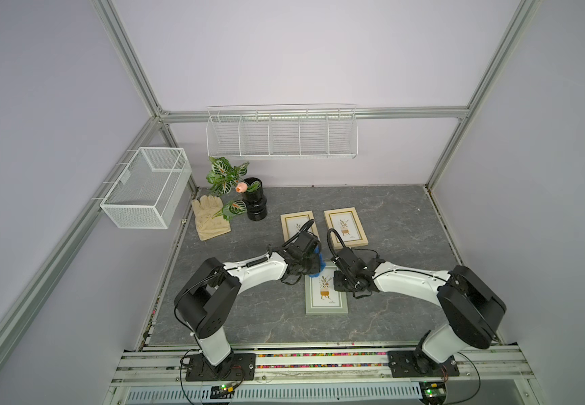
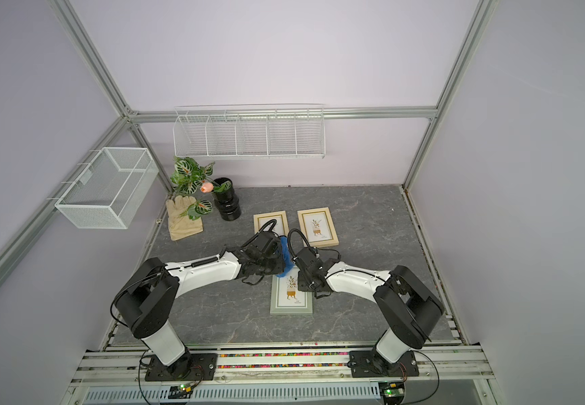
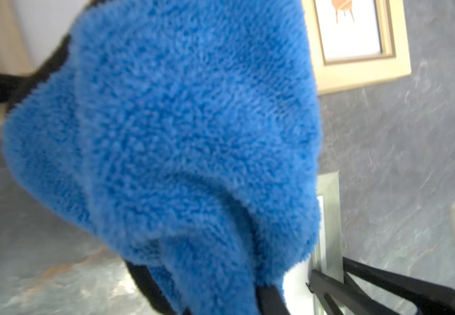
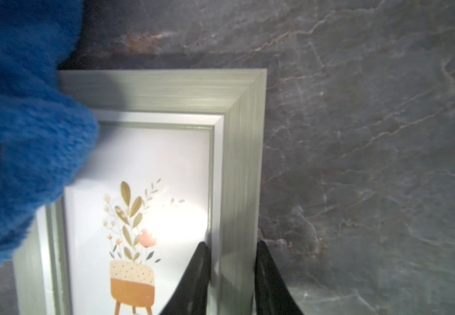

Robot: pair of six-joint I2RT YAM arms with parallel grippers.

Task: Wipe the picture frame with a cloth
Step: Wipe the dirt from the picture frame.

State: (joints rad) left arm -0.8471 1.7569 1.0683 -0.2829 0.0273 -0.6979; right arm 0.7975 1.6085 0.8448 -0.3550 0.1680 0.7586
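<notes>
A grey-green picture frame point(image 1: 326, 310) point(image 2: 291, 310) with a potted-plant print lies flat on the dark stone table. My right gripper point(image 4: 232, 248) is shut on the frame's right-hand side rail point(image 4: 237, 191), one finger on the glass side and one outside. My left gripper point(image 3: 207, 296) is shut on the plush blue cloth point(image 3: 180, 136) point(image 1: 318, 261) point(image 2: 286, 257). The cloth hangs over the frame's far left corner and covers part of the glass point(image 4: 24, 122). It hides most of the left fingers.
Two light wooden frames point(image 1: 345, 228) point(image 1: 293, 224) lie just beyond the arms. A beige glove point(image 1: 210, 219) and a black vase with a plant point(image 1: 255, 205) sit at the back left. A wire basket point(image 1: 147, 187) and a wire shelf point(image 1: 280, 135) hang on the walls.
</notes>
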